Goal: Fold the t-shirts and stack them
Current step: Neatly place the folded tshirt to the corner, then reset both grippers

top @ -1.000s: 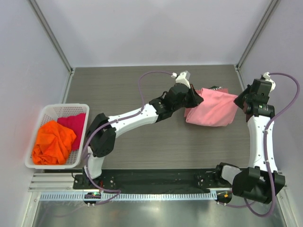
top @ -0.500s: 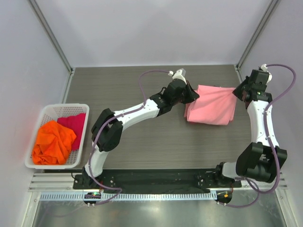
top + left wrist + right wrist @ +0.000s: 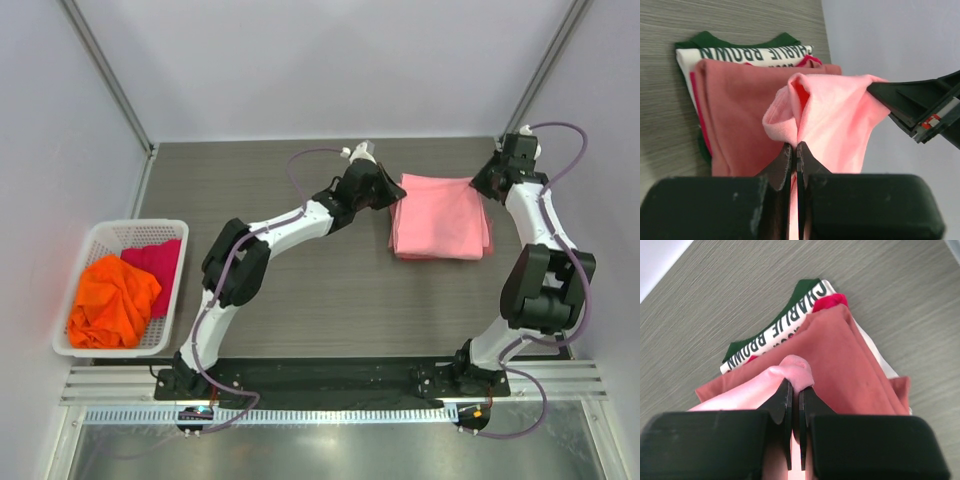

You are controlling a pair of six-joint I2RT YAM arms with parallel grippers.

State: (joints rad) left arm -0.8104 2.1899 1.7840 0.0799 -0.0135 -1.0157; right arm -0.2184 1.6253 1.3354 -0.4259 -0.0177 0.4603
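Observation:
A light pink t-shirt [image 3: 440,217] lies folded over a stack at the back right of the table. My left gripper [image 3: 392,192] is shut on its left far corner [image 3: 790,107]. My right gripper [image 3: 487,186] is shut on its right far corner [image 3: 796,371]. Both hold the pink cloth just above the stack. Beneath it lie a folded salmon-red t-shirt [image 3: 737,100] [image 3: 840,352] and a white and green printed shirt [image 3: 747,50] [image 3: 775,332]. An orange t-shirt [image 3: 112,302] and a magenta t-shirt [image 3: 155,262] sit crumpled in the basket.
The white lattice basket [image 3: 100,238] stands at the table's left edge. The back wall and side posts stand close behind the stack. Dark wood tabletop [image 3: 330,300] lies between the basket and the stack.
Both grippers have carried the pink shirt's edge toward the back of the table. The shirt has gone from a stretched slant to a lower, squarer hang over the stack.

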